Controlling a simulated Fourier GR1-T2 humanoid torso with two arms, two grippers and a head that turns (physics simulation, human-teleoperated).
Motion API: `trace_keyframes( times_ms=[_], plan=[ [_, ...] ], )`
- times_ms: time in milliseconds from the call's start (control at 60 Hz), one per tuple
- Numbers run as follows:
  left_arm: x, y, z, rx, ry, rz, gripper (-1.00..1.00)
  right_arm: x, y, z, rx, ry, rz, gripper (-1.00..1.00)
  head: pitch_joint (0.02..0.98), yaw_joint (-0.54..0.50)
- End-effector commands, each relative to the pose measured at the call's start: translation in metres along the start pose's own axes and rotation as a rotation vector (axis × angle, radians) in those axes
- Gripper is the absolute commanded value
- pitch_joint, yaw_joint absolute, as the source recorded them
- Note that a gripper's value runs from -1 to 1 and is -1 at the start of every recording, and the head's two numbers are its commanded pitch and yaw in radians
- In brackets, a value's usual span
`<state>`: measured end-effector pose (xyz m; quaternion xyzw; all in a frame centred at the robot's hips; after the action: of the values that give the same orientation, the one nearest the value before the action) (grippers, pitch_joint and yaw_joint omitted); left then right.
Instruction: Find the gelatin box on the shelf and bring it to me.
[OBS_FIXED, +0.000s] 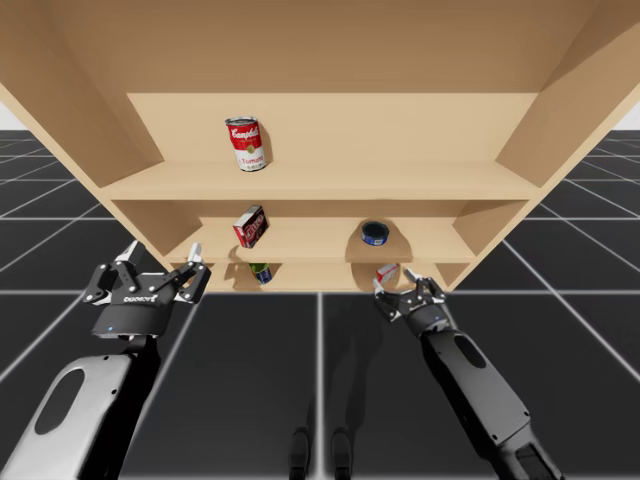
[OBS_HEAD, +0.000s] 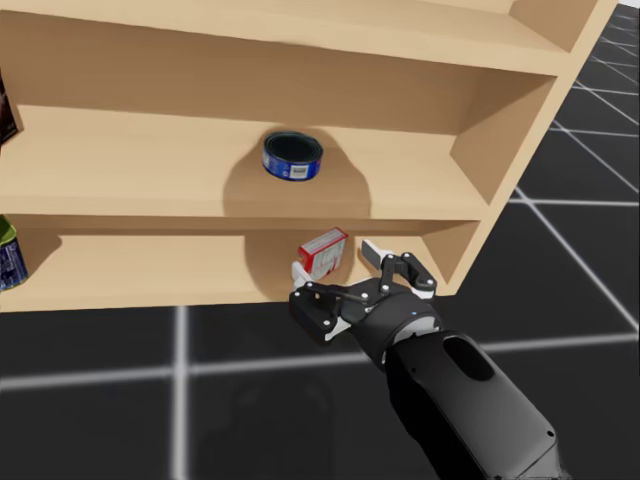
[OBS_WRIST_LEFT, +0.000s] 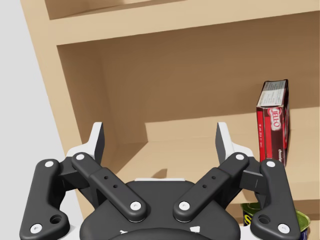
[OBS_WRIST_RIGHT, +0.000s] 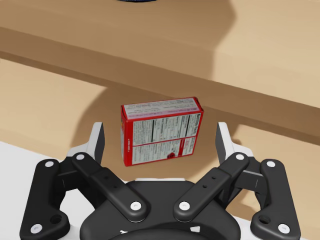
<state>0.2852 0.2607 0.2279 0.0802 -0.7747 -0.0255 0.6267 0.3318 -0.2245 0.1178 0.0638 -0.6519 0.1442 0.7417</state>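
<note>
Where the wooden shelf (OBS_FIXED: 330, 183) ends, black gridded floor (OBS_FIXED: 250, 380) begins

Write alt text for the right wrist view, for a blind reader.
A small red box stands on a wooden shelf, lined up with the gap of my open right pincer and clear of both fingers.

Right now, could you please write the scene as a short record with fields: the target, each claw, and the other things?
target: small red box, right end of the bottom shelf
right claw: open, the box ahead between its fingers, untouched
left claw: open, holding nothing
middle shelf: dark red box, blue can
top shelf: red and white can
bottom shelf, left part: green can
</note>
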Motion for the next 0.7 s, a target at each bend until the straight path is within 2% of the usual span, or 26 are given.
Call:
trace_keyframes(
  times_ms=[17,550,650,700],
  plan=[
    [0.0,0.001,0.0,0.0,-0.001,-0.001,-1.0,-0.004,-0.001,-0.013,-0.008,0.019,-0.013,-1.0,0.732,-0.28],
    [-0.001,0.002,0.0,-0.002,-0.002,-0.002,-1.0,-0.009,0.002,-0.04,0.0,0.05,-0.011,-1.0,0.741,-0.28],
    [-0.001,0.001,0.0,-0.003,-0.002,-0.003,-1.0,-0.013,0.001,-0.042,-0.001,0.052,-0.003,-1.0,0.742,-0.28],
    [-0.001,0.001,0.0,-0.004,-0.001,-0.004,-1.0,-0.015,0.001,-0.043,-0.001,0.048,0.014,-1.0,0.742,-0.28]
  ],
)
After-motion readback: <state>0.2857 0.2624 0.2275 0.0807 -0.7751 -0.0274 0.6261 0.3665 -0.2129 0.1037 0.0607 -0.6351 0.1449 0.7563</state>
